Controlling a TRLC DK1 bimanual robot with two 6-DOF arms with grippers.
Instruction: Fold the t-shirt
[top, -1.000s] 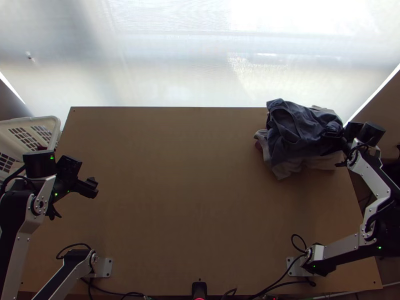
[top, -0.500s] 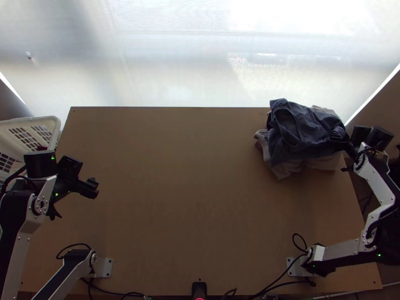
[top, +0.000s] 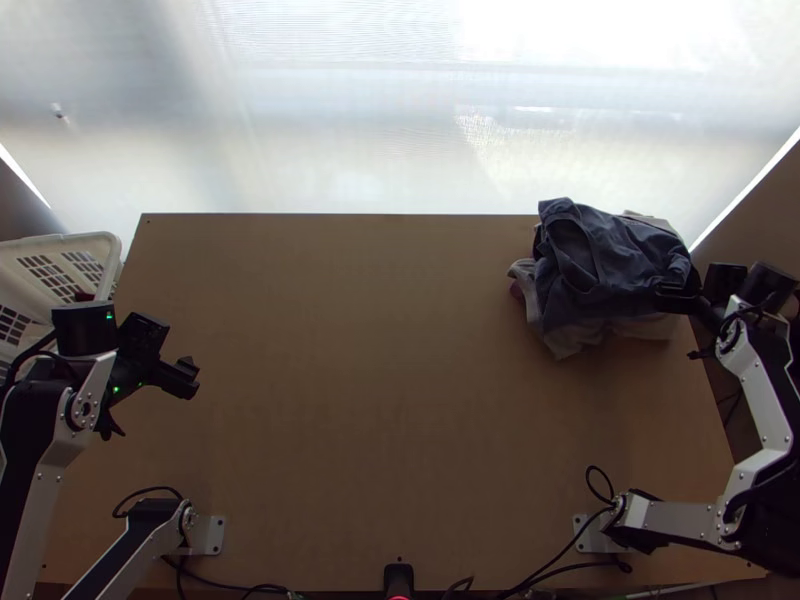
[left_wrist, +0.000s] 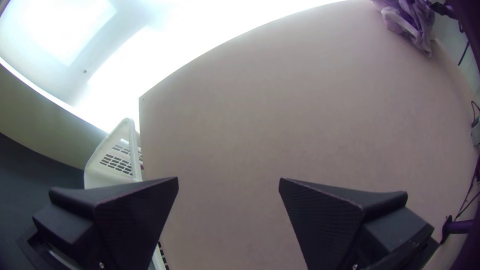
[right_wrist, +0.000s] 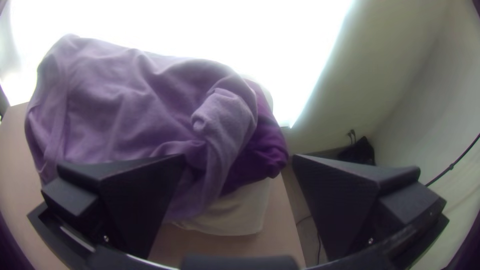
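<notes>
Altogether, two grippers (top: 186, 377) gape and one clothes heap (top: 612, 262) lies bunched.

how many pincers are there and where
2. The left arm's flat-fingered black pincer is open over the left side of the light wooden table; the right arm's matching black pincer is open by the right edge of the bunched dark blue cloth.

Tons of room to pass over the middle of the tabletop (top: 380, 380), tbh. The bunched pile of clothes (top: 610, 265) blocks the far right corner, the white basket (top: 60, 243) crowds the left edge, and cables (top: 586, 480) loop around near the front.
</notes>
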